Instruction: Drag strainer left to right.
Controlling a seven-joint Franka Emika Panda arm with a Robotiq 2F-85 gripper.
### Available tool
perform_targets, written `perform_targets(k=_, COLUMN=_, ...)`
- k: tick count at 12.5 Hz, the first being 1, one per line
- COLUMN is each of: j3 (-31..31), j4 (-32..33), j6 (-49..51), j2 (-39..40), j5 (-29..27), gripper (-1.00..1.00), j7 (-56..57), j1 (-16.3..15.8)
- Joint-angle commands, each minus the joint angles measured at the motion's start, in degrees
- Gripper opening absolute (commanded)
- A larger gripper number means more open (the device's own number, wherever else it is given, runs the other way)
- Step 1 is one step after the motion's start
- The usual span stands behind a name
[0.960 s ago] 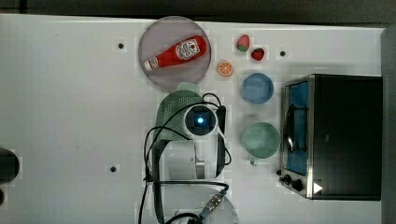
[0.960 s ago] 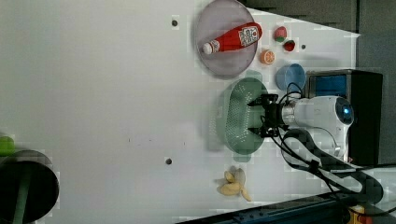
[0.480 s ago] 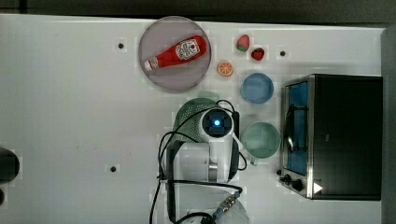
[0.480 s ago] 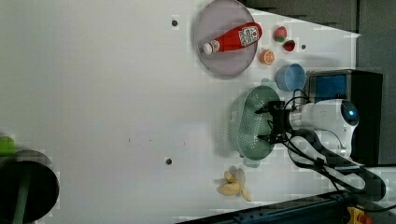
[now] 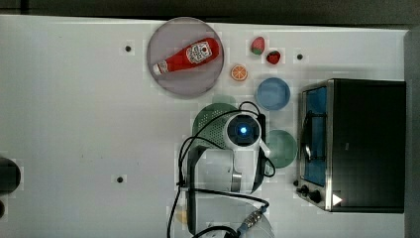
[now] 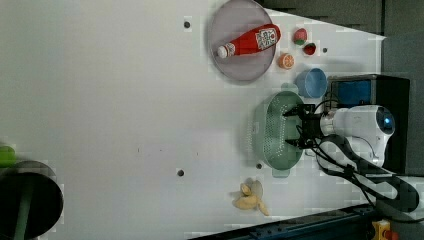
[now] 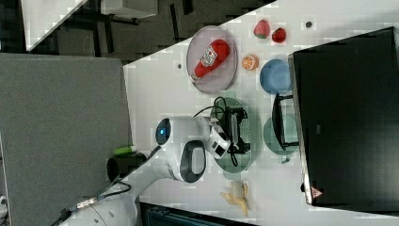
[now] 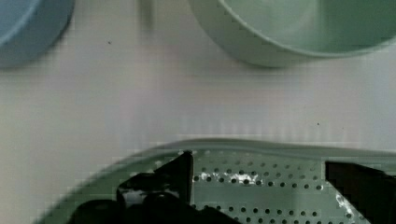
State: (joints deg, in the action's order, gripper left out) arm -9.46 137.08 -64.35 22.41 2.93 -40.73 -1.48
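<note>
Two spread fingers of the hand [image 6: 296, 127] sit inside the strainer [image 6: 272, 132], gripping nothing, likely to push its wall; it lies at the plate's [image 6: 235, 65] five o'clock on the worktop [image 6: 110, 100].

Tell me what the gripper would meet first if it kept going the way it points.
The gripper, open, points down into the pale mint-green oblong plastic strainer. It would likely meet the strainer's perforated bottom first; the remaining gap is unclear.

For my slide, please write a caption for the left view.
Open gripper inside the strainer, beside the blue bowl.
</note>
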Motion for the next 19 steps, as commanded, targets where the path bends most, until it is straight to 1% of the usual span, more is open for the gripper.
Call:
perform_targets(k=1, j3=-0.06, j4=-0.26, j6=-1.22, j2=-1.45, j5=-0.13, gripper=1.00, j7=4.64, j1=0.76)
perform_targets(k=2, j3=1.00, j4=-0.19, j6=0.09, j2=-2.47, j5=-0.14, gripper=1.00, j7=6.54, j1=0.74)
perform_targets(k=4, j3=3.40, j4=-0.41, j6=2.45, j2=-7.18, j5=-0.17, gripper=1.00, j7=12.35, j1=0.75)
perform_targets(k=5, j3=4.01, j4=-0.86, j6=5.27, j2=-10.33, j5=-0.21, gripper=1.00, j7=16.69, j1=0.75)
perform_targets(k=7, j3=4.32, j4=-3.37, j6=14.51, j2=-16.67, j5=-0.30, gripper=1.00, j7=25.60, j1=0.76)
perform_targets(k=10, j3=4.36, j4=-10.39, j6=30.07, j2=-25.19, j5=-0.37, gripper=1.00, j7=35.54, j1=0.74)
perform_targets(k=13, j3=4.16, j4=-19.12, j6=45.15, j2=-30.89, j5=-0.38, gripper=1.00, j7=40.29, j1=0.75)
perform_targets(k=17, j3=4.63, j4=-29.36, j6=61.02, j2=-32.72, j5=-1.19, gripper=1.00, j7=40.61, j1=0.67)
perform_targets(k=19, j3=4.58, j4=-31.97, j6=62.56, j2=-32.82, j5=-1.29, gripper=1.00, j7=41.09, j1=0.67)
